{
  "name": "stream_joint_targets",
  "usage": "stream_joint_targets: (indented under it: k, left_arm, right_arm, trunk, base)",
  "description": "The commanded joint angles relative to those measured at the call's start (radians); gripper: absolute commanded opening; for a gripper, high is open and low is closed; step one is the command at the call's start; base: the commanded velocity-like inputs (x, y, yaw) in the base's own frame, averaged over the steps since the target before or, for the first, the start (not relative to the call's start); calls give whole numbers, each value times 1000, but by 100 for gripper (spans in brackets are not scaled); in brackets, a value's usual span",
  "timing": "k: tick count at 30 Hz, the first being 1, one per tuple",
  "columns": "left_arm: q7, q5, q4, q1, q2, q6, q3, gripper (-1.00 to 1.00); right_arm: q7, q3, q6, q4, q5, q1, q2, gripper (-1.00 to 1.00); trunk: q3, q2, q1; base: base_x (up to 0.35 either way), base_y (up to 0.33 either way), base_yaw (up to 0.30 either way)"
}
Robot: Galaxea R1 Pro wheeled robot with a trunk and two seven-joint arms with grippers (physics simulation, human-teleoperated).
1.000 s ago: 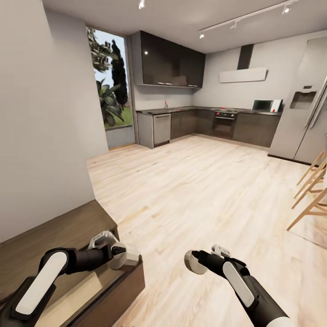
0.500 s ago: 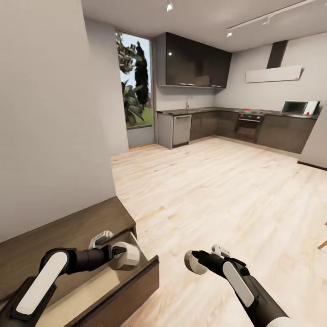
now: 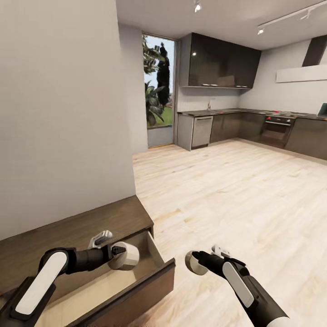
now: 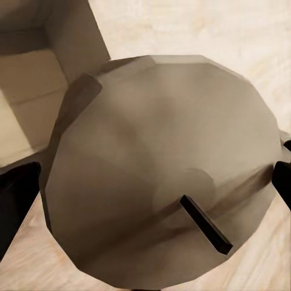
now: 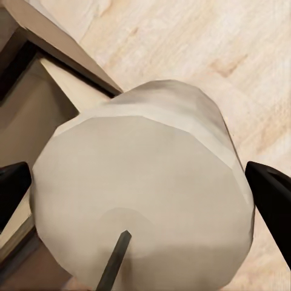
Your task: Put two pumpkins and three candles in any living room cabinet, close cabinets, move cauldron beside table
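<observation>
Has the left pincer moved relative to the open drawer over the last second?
Cannot tell. The left pincer, holding a candle, stays put in frame while the cabinet shifts rightward, consistent with the camera turning.

Cabinet [image 3: 68, 227] against wall at left, its drawer [image 3: 136, 281] pulled out. Left gripper [image 3: 123, 255] holds a candle [image 3: 125, 255] above the drawer; right gripper [image 3: 195, 262] holds another candle [image 3: 194, 263] over the floor [image 3: 236, 190], right of the drawer. Kitchen counter [image 3: 227, 111] far behind.

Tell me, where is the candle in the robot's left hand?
In the head view, low on the left, the left gripper holds the candle over the cabinet's open drawer.
</observation>
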Motion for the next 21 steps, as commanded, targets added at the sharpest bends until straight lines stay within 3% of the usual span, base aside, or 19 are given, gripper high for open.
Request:
stream_joint_targets:
  k: [1, 9, 21]
  left_arm:
    - [11, 16, -1, -1, 1, 0, -2, -100]
    - [12, 13, 1, -1, 2, 0, -1, -100]
    - [12, 15, 1, -1, 2, 0, 0, -100]
  right_arm:
    - [-10, 4, 1, -2, -11, -1, -1, -100]
    - [-11, 7, 1, -2, -10, -1, -1, -100]
    - [-11, 8, 1, -3, -10, -1, -1, -100]
  trunk:
    - [-1, -1, 0]
    - [-1, -1, 0]
    - [-1, -1, 0]
  base:
    - [0, 0, 291]
    - [130, 76, 292]
    - [11, 21, 292]
